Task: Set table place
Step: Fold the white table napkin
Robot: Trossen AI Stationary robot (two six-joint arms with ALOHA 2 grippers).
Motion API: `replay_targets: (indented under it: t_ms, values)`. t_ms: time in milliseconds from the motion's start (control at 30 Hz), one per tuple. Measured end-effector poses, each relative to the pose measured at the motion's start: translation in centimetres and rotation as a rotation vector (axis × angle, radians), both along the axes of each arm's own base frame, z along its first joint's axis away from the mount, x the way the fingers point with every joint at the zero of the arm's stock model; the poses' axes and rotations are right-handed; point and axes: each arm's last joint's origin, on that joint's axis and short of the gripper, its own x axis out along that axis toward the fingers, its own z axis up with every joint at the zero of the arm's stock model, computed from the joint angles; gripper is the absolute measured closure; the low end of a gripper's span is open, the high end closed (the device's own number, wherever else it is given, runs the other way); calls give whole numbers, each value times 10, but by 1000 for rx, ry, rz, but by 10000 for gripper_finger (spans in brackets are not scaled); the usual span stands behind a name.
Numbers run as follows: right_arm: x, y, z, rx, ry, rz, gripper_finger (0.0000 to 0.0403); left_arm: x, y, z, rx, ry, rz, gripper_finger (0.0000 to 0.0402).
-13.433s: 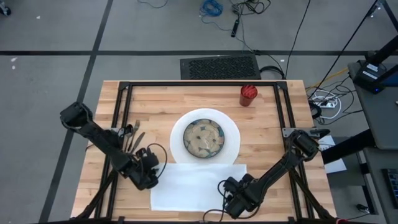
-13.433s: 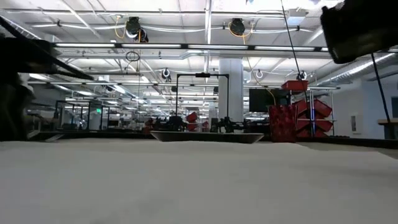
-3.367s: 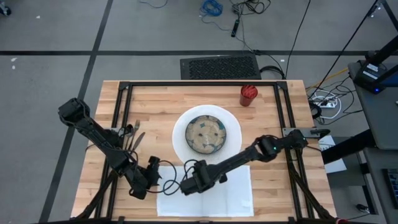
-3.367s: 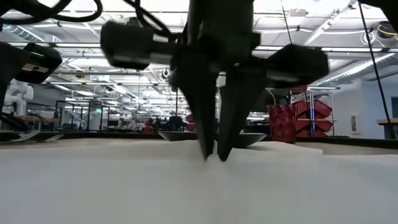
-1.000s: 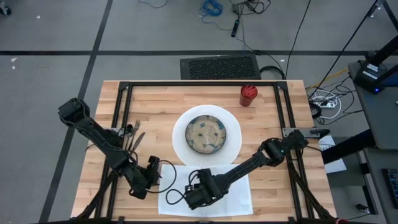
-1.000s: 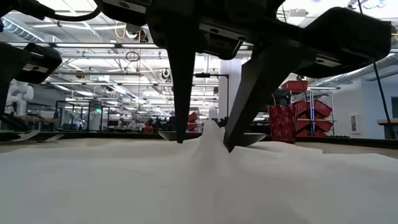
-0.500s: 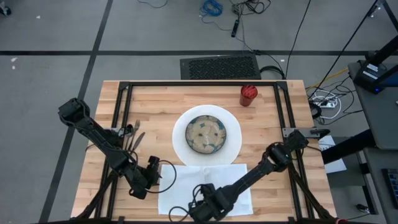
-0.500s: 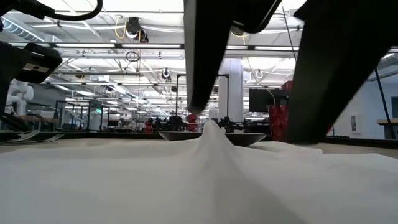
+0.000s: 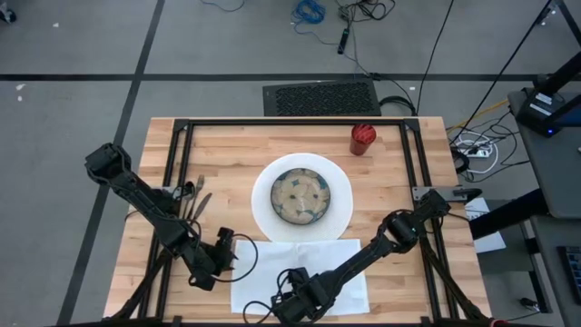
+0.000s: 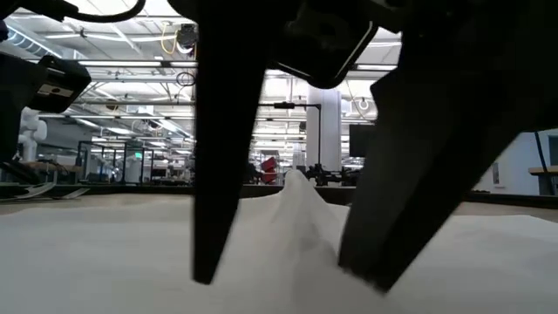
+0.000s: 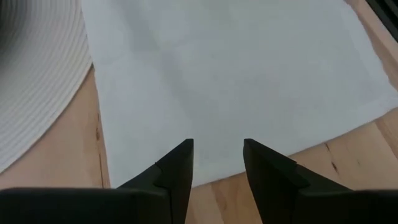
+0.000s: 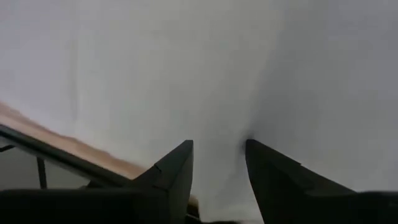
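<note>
The right gripper [image 9: 292, 311], jaws apart, is low over the white cloth napkin [image 9: 340, 262], closing around the pinched ridge. The left gripper [image 9: 232, 253], also open, is waiting beside the napkin.

Two dark jointed arms, looping black cables

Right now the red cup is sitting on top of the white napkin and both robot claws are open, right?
Not quite. In the high view the red cup stands on bare wood at the table's far edge, well apart from the white napkin, which lies on the near side of the plate. The rest holds: the left gripper and right gripper are both open.
</note>
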Motion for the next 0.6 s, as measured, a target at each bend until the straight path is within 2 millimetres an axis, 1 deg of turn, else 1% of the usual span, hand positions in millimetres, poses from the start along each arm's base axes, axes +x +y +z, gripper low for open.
replay_targets:
  t_ms: [167, 233, 367, 433, 600]
  values:
    - [-4, -5, -3, -37, 53, 10, 275, 5, -2, 3, 2, -65, -33, 274]
    - [-4, -5, -3, -41, 62, 9, 289, 6, -3, 4, -2, -76, -38, 274]
    - [-5, -6, -3, -38, 74, 12, 329, 7, -2, 4, 2, -80, -41, 274]
    - [-4, -5, -3, -25, 68, 14, 342, 7, -2, 4, 4, -80, -42, 274]
    - [1, -1, -1, 5, 7, 58, 342, 7, -2, 4, 9, -82, -49, 274]
